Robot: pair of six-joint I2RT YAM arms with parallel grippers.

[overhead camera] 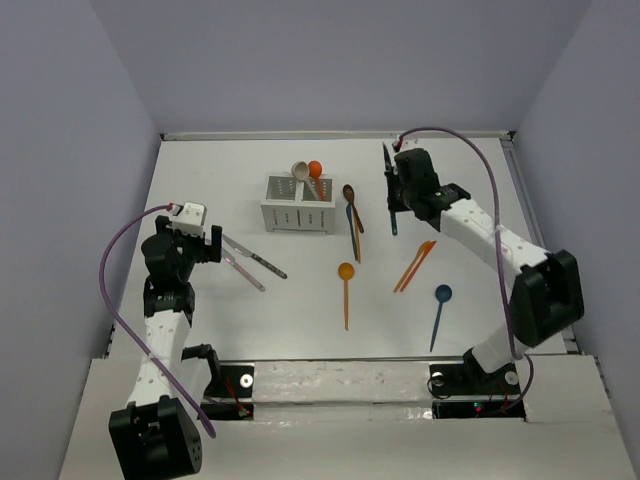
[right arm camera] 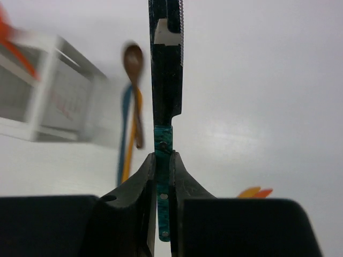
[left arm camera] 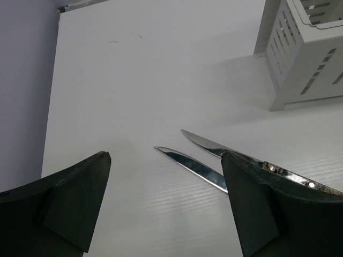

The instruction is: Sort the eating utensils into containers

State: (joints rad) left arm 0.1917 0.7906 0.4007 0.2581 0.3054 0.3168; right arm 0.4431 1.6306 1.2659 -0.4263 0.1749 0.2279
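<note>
The white caddy (overhead camera: pixel 298 205) stands at the back centre with a white spoon (overhead camera: pixel 299 172) and an orange spoon (overhead camera: pixel 315 170) in it. My right gripper (overhead camera: pixel 396 190) is shut on a teal-handled knife (overhead camera: pixel 387 160), held off the table to the caddy's right; the wrist view shows the jaws (right arm camera: pixel 162 166) clamped on the handle (right arm camera: pixel 163 142). My left gripper (overhead camera: pixel 214 244) is open and empty, over two steel knives (overhead camera: pixel 252 264). Their blades (left arm camera: pixel 195 166) lie between and under its fingers (left arm camera: pixel 257 203). The caddy's corner (left arm camera: pixel 308 53) shows at the upper right of that view.
A brown spoon (overhead camera: pixel 350 203), a blue and an orange utensil (overhead camera: pixel 354 238) lie right of the caddy. An orange spoon (overhead camera: pixel 346 290), two orange utensils (overhead camera: pixel 414 265) and a blue spoon (overhead camera: pixel 440 312) lie on the white table nearer the front.
</note>
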